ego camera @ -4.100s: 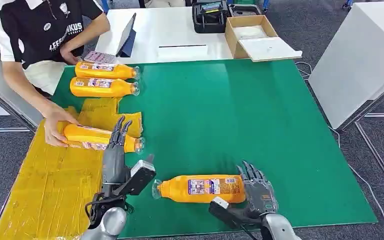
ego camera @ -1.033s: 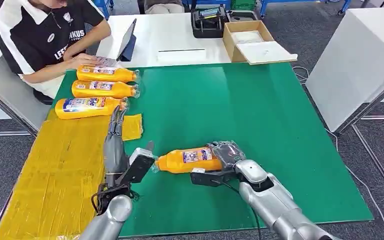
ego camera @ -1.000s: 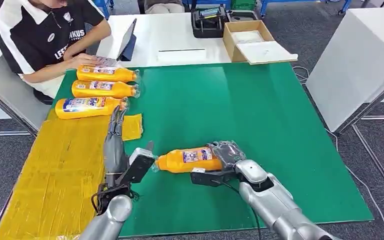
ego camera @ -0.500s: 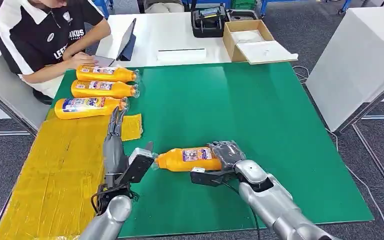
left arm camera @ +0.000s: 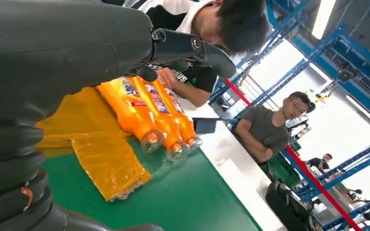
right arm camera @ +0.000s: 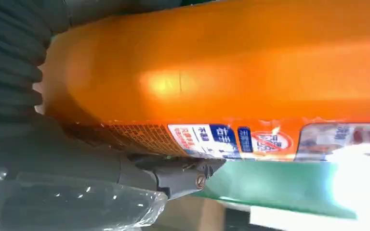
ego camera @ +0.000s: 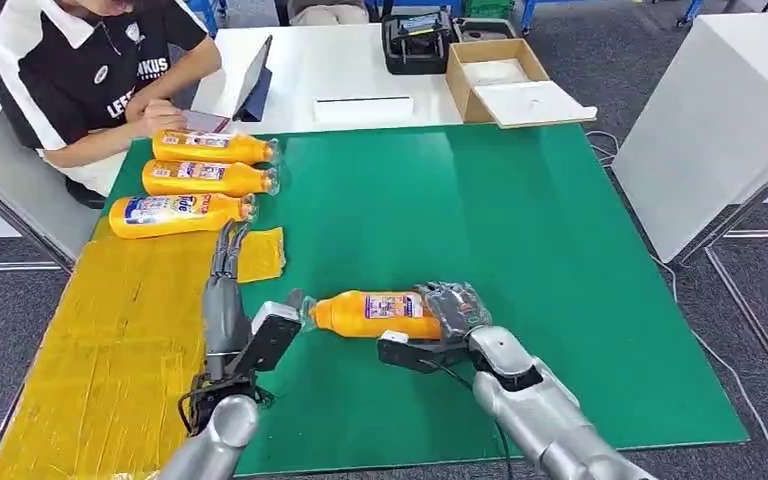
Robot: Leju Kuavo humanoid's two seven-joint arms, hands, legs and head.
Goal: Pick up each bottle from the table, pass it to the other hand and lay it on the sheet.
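Head view: orange bottle (ego camera: 375,314) held by base in right hand (ego camera: 452,308), above green mat (ego camera: 520,250), neck toward left hand (ego camera: 222,290), fingers straight, empty.
Left wrist view: three bottles (left arm camera: 147,110) by yellow sheet (left arm camera: 101,154).
Right wrist view: glossy, rigid, probably slippery; best gripped mid-body.

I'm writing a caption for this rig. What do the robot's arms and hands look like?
Both arms are smooth silver tubes. The left arm has black cables looped at the wrist and a black-and-silver box mounted there; the left hand is grey with slim dark fingers. The right arm has a black wrist band and cable; the right hand is dark grey, with a clear plastic cover.
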